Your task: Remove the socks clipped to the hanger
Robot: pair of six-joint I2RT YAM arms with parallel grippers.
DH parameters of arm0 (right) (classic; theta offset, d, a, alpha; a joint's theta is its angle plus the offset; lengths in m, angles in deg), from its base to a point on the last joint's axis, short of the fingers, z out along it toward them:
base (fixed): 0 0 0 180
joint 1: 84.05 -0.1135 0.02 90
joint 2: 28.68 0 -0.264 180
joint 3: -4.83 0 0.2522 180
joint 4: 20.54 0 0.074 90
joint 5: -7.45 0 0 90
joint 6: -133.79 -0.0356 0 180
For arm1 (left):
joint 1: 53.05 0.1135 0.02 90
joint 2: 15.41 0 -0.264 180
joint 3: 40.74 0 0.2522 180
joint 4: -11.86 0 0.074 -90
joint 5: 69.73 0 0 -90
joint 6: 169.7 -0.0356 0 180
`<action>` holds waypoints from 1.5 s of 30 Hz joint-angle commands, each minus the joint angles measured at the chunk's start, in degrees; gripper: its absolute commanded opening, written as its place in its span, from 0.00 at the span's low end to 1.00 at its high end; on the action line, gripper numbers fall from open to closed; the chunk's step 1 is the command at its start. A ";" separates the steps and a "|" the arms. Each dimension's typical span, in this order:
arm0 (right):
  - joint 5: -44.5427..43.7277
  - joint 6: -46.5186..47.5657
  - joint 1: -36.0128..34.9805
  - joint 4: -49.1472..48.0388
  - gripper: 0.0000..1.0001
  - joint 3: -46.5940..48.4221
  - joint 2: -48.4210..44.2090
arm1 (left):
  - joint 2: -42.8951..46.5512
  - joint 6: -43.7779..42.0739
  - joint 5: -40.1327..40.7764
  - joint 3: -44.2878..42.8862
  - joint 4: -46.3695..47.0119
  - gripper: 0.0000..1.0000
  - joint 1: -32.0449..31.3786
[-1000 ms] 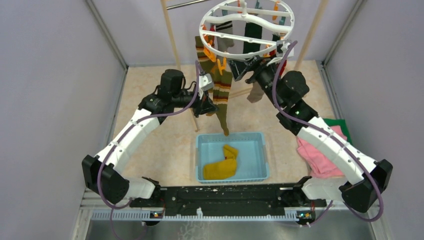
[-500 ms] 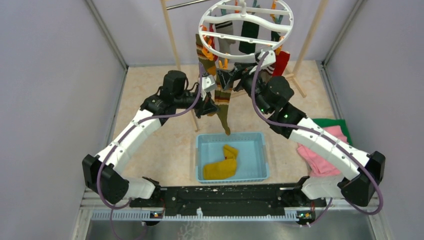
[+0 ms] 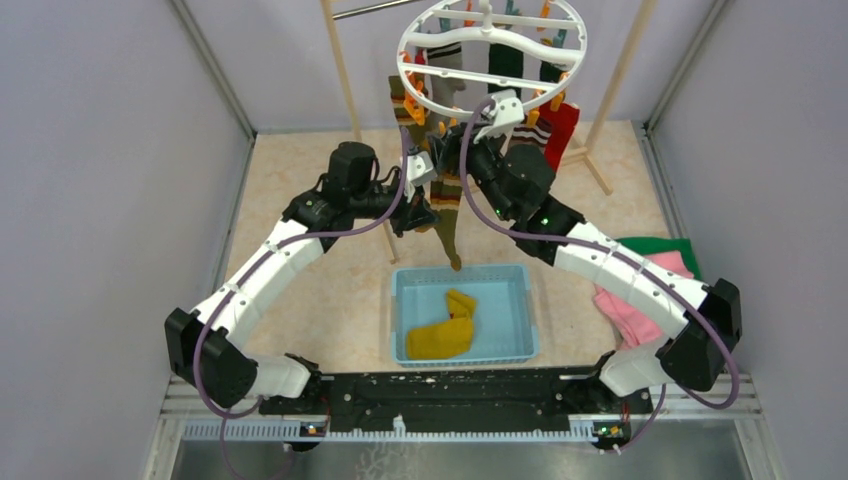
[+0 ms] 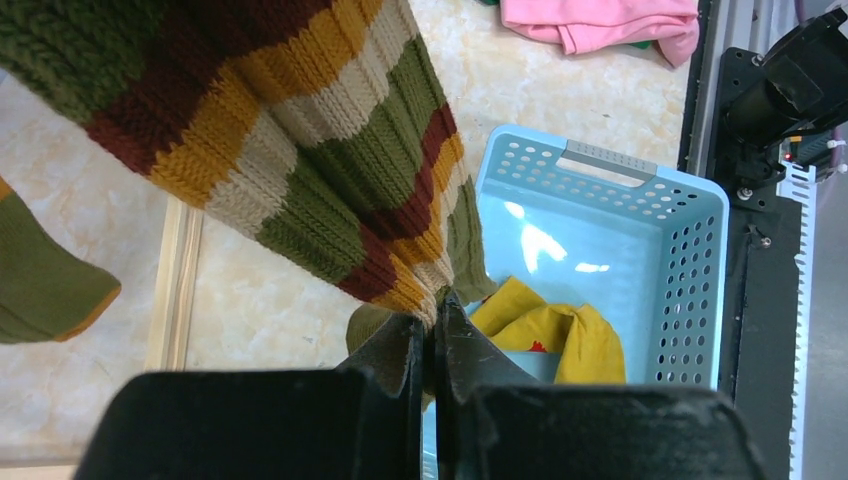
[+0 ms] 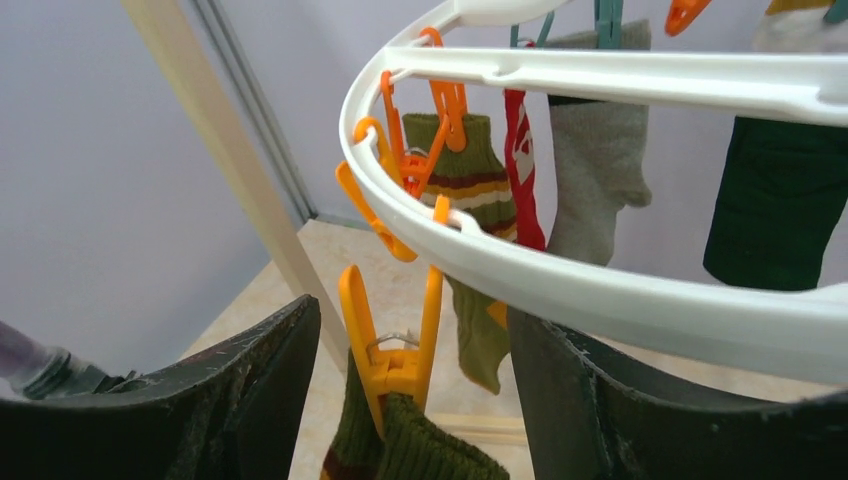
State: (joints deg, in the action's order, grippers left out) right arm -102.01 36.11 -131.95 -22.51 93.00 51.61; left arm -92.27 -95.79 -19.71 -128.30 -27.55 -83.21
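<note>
The white round hanger (image 3: 492, 58) hangs at the top, with several socks clipped under it. A long olive striped sock (image 3: 446, 205) hangs from an orange clip (image 5: 392, 350) at the ring's near left. My left gripper (image 3: 425, 212) is shut on this sock's lower part (image 4: 330, 170). My right gripper (image 3: 447, 152) is open just under the ring (image 5: 600, 290), with one finger on each side of the orange clip. A second striped sock (image 5: 470, 190), a red sock (image 5: 522, 165), a grey sock (image 5: 598, 170) and a dark green sock (image 5: 780, 200) hang beyond.
A light blue basket (image 3: 520, 275) below the hanger holds a mustard yellow sock (image 3: 443, 335), also seen in the left wrist view (image 4: 560, 330). Pink (image 3: 640, 310) and green (image 3: 672, 248) cloths lie at the right. Wooden rack posts (image 3: 345, 70) stand beside the hanger.
My right arm has swung left under the hanger, from its right side to the orange clip holding the striped sock. The left gripper has stayed on the sock.
</note>
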 commanded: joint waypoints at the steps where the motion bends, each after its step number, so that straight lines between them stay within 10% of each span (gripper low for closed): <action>1: -3.11 3.05 -0.79 -4.59 0.67 4.21 0.77 | 1.63 -0.84 -0.13 -0.04 1.32 0.00 -0.34; 9: -2.74 4.34 -0.79 -5.63 0.58 6.10 2.10 | 1.38 -0.92 0.19 0.19 1.32 0.00 -0.41; 17: -0.89 2.35 -0.75 -7.41 0.01 4.76 1.07 | 1.40 -2.60 1.78 0.97 0.07 0.00 -0.36; 45: 8.83 -9.49 1.01 9.23 0.11 3.39 -5.55 | 3.40 -24.32 -2.43 16.26 -19.79 0.00 -3.03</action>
State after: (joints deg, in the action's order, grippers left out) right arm -96.13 28.00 -131.01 -17.92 97.31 49.86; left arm -88.68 -116.23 -21.40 -112.95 -46.75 -84.78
